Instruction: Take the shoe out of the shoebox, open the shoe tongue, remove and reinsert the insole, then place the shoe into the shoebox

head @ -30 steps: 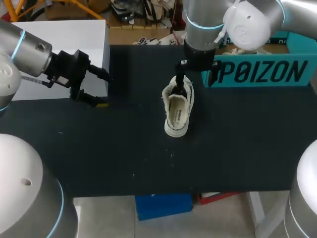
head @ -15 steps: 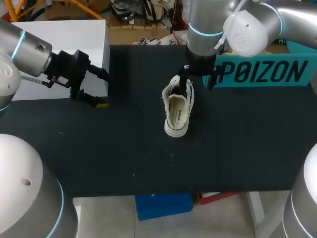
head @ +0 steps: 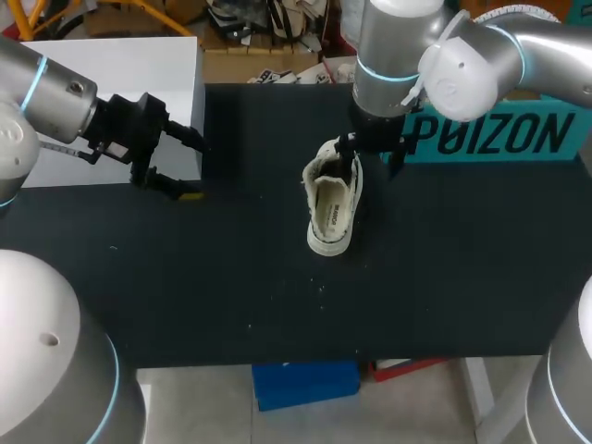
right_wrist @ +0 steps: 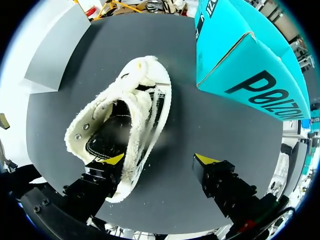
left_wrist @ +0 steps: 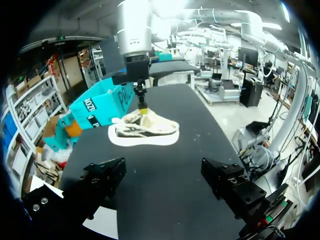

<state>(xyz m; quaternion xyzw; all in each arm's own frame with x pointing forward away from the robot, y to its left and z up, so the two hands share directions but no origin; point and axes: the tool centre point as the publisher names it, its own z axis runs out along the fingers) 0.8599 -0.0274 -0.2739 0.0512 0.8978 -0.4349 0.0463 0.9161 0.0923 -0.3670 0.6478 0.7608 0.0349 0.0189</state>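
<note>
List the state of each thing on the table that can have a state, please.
shoe, upright on its sole, outside the shoebox
insole, inside the shoe
shoebox, on the table, without the shoe
right claw, open, one finger at the shoe's opening
left claw, open, empty

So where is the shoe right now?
Head view: the shoe sits on the black table, left of the teal shoebox, with the right gripper over its far end.

Large black block lettering ran along the teal shoebox's [head: 566, 148] long side. Small dark print marked the insole [head: 334, 215] inside the shoe [head: 320, 176], too small to read.
</note>
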